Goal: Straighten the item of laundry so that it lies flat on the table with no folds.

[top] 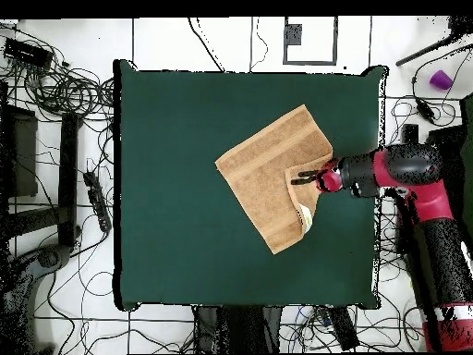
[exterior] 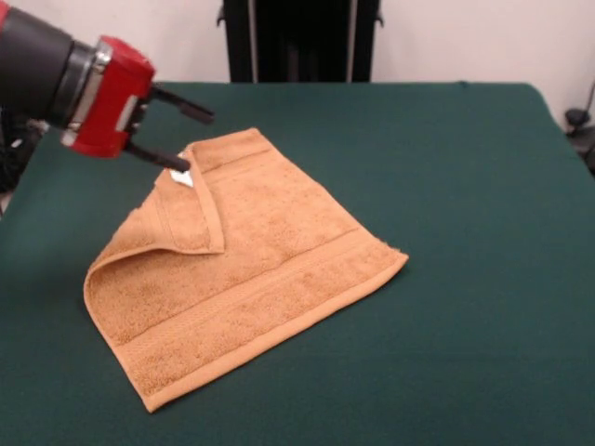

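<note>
The orange-tan towel (exterior: 270, 251) lies on the dark green table (exterior: 446, 186), left of its middle in the front view. Its left corner is folded over onto the towel as a triangular flap (exterior: 191, 218), with the small white label (exterior: 182, 177) at the flap's far edge. The fold bulges at the left side. My gripper (exterior: 197, 141) is open and empty, tilted down from the left, with its lower finger just above the label. In the overhead view the towel (top: 268, 176) sits right of centre and the gripper (top: 297, 177) is over its right corner.
The black pedestal (exterior: 302, 37) stands behind the table's far edge. Cables (top: 65, 92) and gear lie on the floor around the table (top: 175, 139). A purple object (top: 442, 79) is on the floor at the upper right.
</note>
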Controlling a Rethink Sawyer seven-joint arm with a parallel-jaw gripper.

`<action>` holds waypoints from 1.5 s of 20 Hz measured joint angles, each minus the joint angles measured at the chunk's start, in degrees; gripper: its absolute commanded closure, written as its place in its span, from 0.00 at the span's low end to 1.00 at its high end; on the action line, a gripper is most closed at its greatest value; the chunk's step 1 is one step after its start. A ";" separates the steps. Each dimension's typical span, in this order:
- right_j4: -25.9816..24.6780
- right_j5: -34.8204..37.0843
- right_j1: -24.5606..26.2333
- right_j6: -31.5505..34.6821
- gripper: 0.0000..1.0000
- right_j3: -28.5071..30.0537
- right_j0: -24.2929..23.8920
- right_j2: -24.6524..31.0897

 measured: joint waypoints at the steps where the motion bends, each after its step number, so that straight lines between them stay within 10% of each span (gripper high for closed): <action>1: -0.01 -0.51 0.41 0.00 0.00 -1.59 -0.08 0.14; 30: -0.48 -14.96 9.95 0.00 0.00 -1.91 -1.03 2.97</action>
